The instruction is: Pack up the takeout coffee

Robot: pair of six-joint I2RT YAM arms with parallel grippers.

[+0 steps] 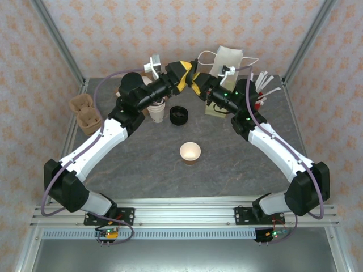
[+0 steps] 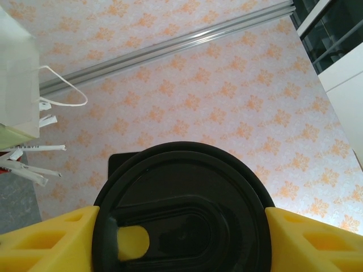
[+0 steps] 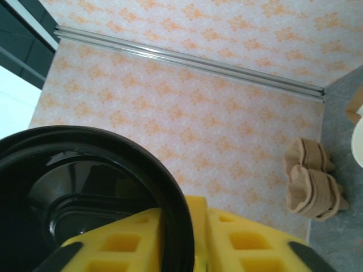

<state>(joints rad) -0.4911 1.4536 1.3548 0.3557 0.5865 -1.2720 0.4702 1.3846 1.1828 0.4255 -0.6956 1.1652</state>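
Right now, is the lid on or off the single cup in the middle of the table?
Off. The cup stands upright with its round mouth open and its pale inside showing; nothing covers it.

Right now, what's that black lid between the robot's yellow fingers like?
The black lid is round, shiny plastic with a raised rim and a sunken oval in the middle. It is up in the air by the patterned wall. It spans the left gripper, touching both yellow fingers. Its rim also sits inside the right gripper; whether that one squeezes it I can't tell.
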